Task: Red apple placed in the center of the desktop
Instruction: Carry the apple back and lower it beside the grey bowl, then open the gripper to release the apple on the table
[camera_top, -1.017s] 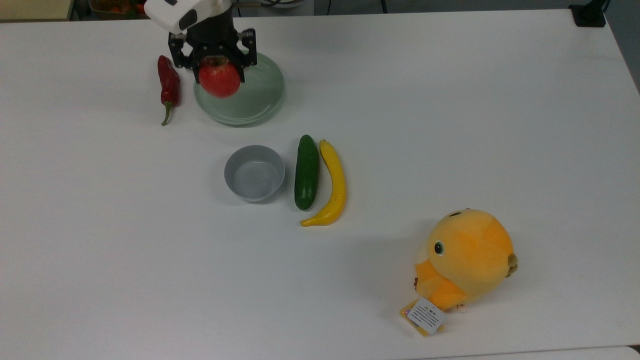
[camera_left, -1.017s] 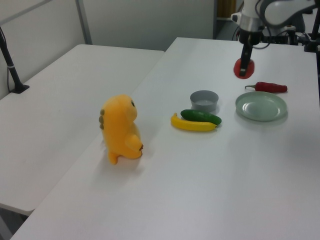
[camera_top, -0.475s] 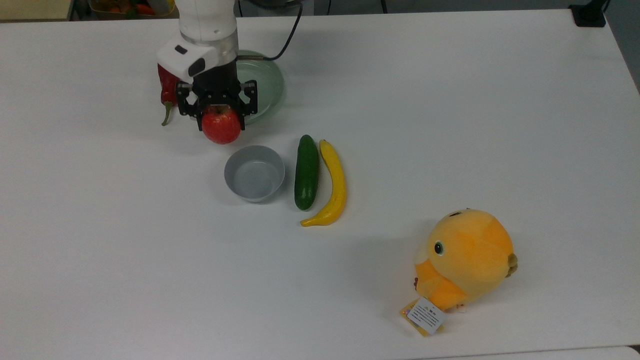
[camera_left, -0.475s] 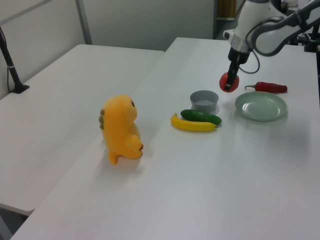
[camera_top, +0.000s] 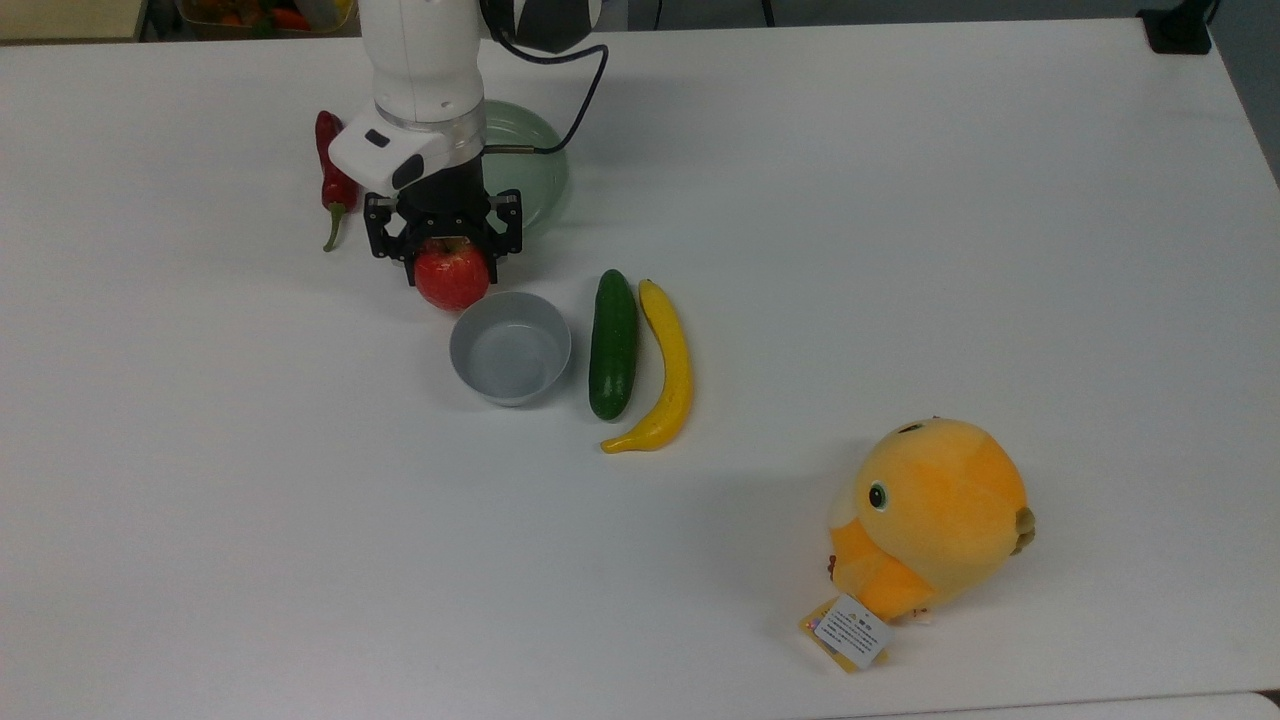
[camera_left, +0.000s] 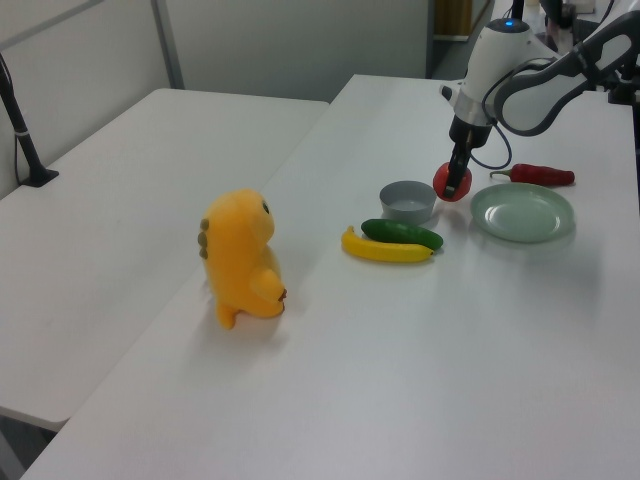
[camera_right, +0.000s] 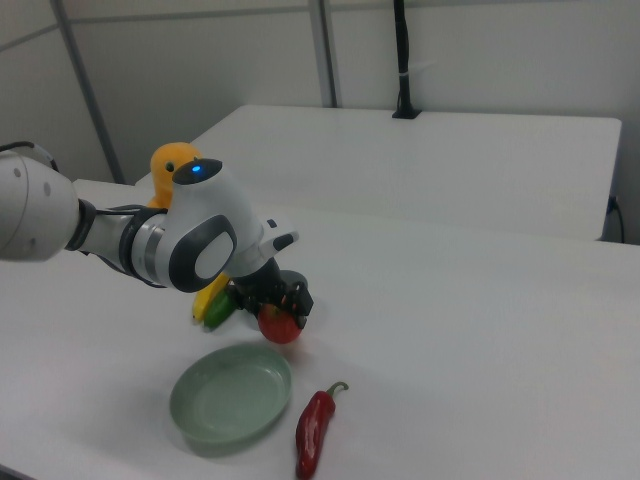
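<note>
The red apple (camera_top: 452, 277) (camera_left: 451, 182) (camera_right: 279, 325) is held in my gripper (camera_top: 446, 262) (camera_left: 455, 178) (camera_right: 278, 312), whose black fingers are shut on its sides. It hangs low over the white desktop (camera_top: 900, 250), just behind the grey bowl (camera_top: 510, 347) in the top view, between that bowl and the green plate (camera_top: 530, 165). Whether the apple touches the desktop, I cannot tell.
A dark-red chili pepper (camera_top: 333, 180) lies at the top view's left of the plate. A cucumber (camera_top: 613, 343) and a banana (camera_top: 668, 370) lie beside the bowl. An orange plush toy (camera_top: 930, 520) sits at the top view's lower right.
My gripper has carried the apple from above the green plate toward the grey bowl and lowered it closer to the desktop.
</note>
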